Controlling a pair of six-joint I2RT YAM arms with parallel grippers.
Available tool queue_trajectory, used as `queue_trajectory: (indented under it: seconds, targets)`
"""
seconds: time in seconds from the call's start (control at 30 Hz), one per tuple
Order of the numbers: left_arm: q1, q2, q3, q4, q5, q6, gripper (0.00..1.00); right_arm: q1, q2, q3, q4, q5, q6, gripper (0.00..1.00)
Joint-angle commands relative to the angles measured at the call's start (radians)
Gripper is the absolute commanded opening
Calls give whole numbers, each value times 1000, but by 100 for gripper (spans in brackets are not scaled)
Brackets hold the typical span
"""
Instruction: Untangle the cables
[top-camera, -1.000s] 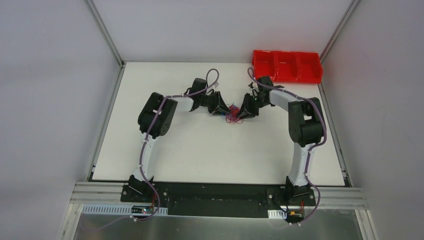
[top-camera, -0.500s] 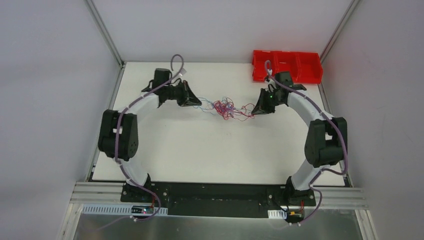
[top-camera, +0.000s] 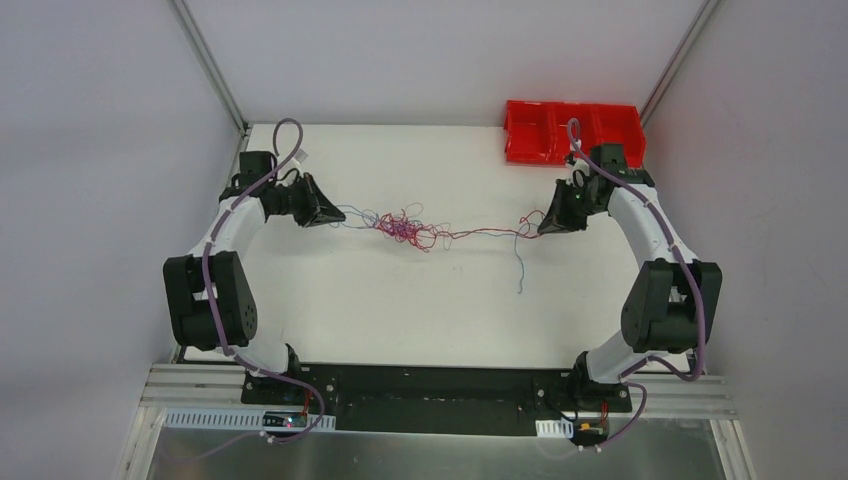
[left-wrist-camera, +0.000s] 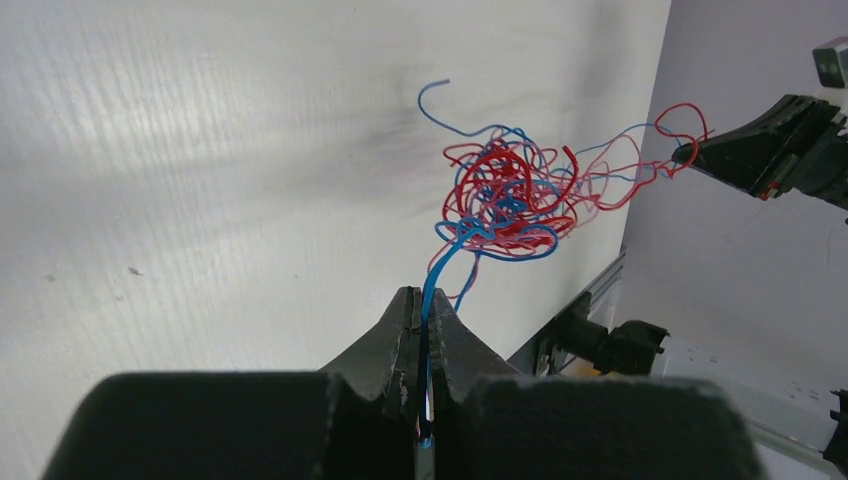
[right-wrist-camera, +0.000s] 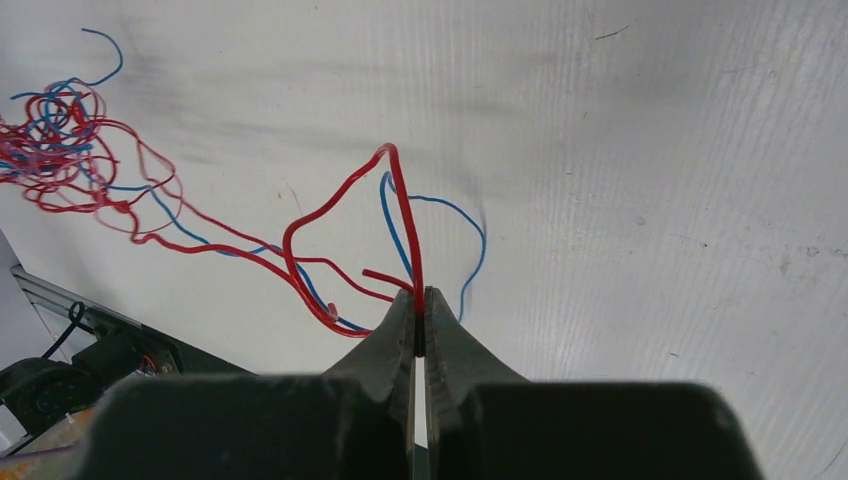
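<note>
Across the middle of the table (top-camera: 400, 320), the cables (top-camera: 405, 228) are bunching as a knot of red and blue loops, sitting left of centre, with strands running out to both arms. On the left, the left gripper (top-camera: 325, 213) is pinching a blue wire (left-wrist-camera: 440, 270) between closed jaws. On the right, near the red bin (top-camera: 572, 132), the right gripper (top-camera: 545, 225) is clamping a red wire (right-wrist-camera: 405, 220) the same way. A loose blue strand (top-camera: 519, 265) is trailing toward the near edge. The arms appear to be pulling the bunch apart from two ends. The next move is probably calling for a wider spread, or a fresh grip closer to the knot.
</note>
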Motion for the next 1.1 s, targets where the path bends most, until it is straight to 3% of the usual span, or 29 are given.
queue_trajectory:
  seconds: [0.0,0.13,0.2,0.27,0.37,0.53,0.8,0.93,1.07]
  targets:
    - [-15,17,-41,-61,54,68,0,0,1,10,-38,-12,-33,0]
    - [-87,79,-57,-63,52,90,0,39,51,16,-56,-14,-54,3]
    - [-125,126,-49,-71,48,95,4,71,77,38,-78,-22,-68,29]
    - [-128,166,-41,-74,44,81,27,96,90,63,-83,-35,-69,57]
    - [-128,164,-29,-82,10,102,50,138,92,93,-76,-42,-66,76]
    - [-128,100,-2,-74,-16,154,64,225,115,151,-38,-130,-12,80]
    - [-250,152,-15,8,67,84,51,432,264,264,123,-298,196,76]
    - [-297,209,-38,33,45,55,60,530,382,347,153,-177,214,76]
    - [-327,284,-48,68,35,16,62,585,491,409,149,-43,197,77]
